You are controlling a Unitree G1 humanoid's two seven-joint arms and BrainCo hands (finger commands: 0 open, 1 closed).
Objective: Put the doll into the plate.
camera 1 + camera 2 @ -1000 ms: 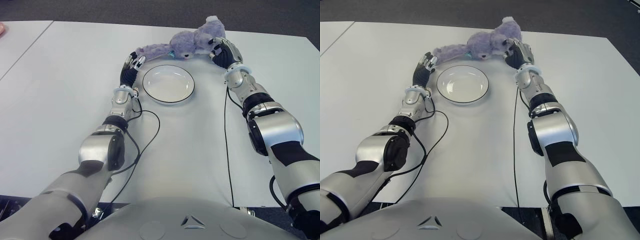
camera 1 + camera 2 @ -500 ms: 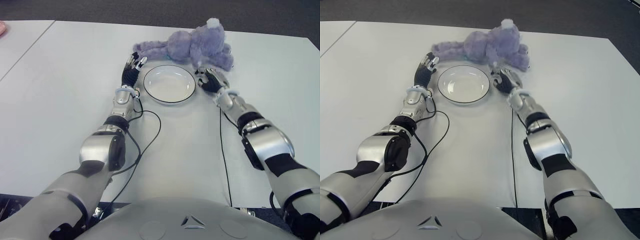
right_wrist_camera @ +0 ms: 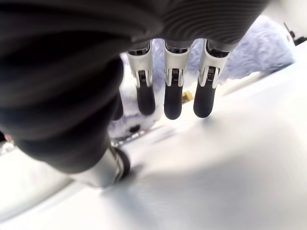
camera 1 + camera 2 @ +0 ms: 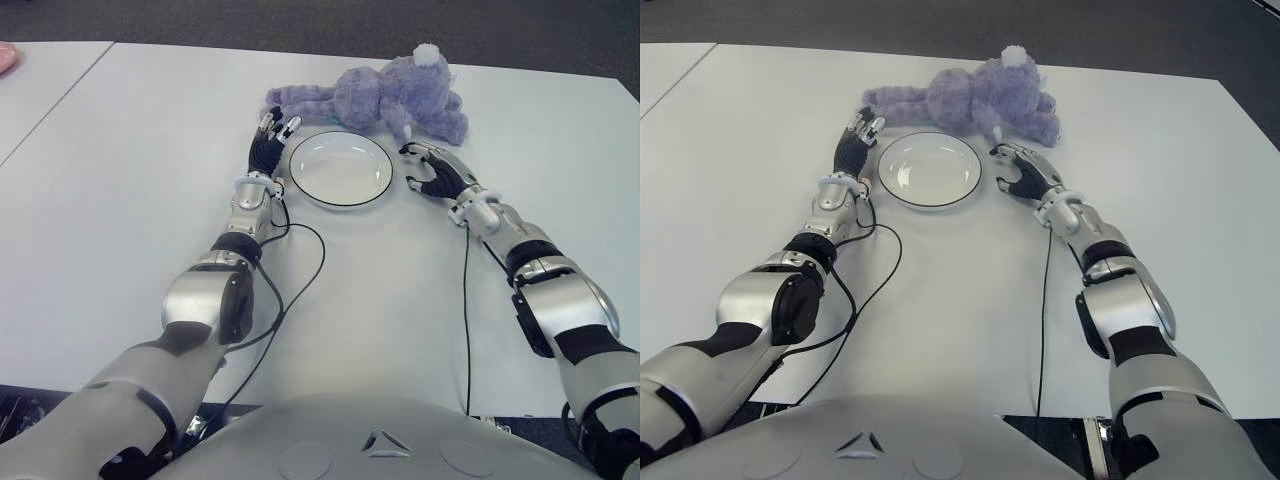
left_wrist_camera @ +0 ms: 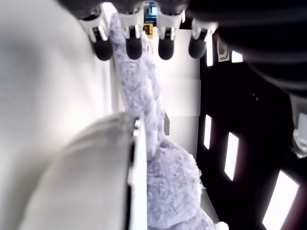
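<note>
A purple plush doll (image 4: 385,94) lies on the white table (image 4: 130,170) just beyond the white plate (image 4: 339,168), its long limb stretched to the left. My left hand (image 4: 270,135) is at the plate's left rim, fingers extended toward the doll's limb (image 5: 128,91) and holding nothing. My right hand (image 4: 432,170) is to the right of the plate, below the doll's feet, fingers loosely spread and empty. The plate holds nothing.
Black cables (image 4: 300,262) trail along both forearms across the table. A second table (image 4: 30,90) adjoins at the far left. A dark floor (image 4: 300,20) lies beyond the far edge.
My right hand let go of the doll, pulled back toward me and then shifted right of the plate. The doll dropped flat behind the plate. The left hand barely moved.
</note>
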